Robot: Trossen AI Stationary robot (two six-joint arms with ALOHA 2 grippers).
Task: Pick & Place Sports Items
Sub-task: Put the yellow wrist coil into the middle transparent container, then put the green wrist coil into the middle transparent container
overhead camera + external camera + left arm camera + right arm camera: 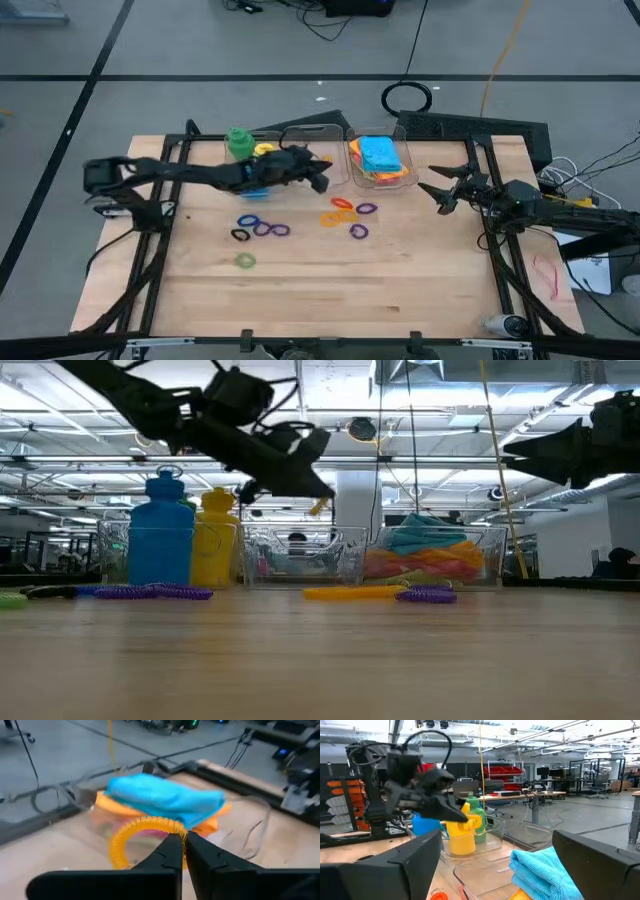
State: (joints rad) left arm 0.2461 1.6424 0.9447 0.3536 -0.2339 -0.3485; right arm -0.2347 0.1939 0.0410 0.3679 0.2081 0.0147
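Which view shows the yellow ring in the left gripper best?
The left wrist view: the yellow ring is near the middle of the frame, pinched in the shut left gripper. In the low and right wrist views it is a small yellow speck; the high view hides it.

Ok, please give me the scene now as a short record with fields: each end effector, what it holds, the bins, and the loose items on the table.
left end effector: shut on a yellow ring, raised above the table near the bins
right end effector: open, empty, waiting at the table's right side
bin with cloths: blue cloth on top, orange cloth under it
empty bin: between the bottles and the bin with cloths
bottles: green bottle, yellow bottle, blue bottle, upright
loose rings: purple, orange and green ones flat on the table
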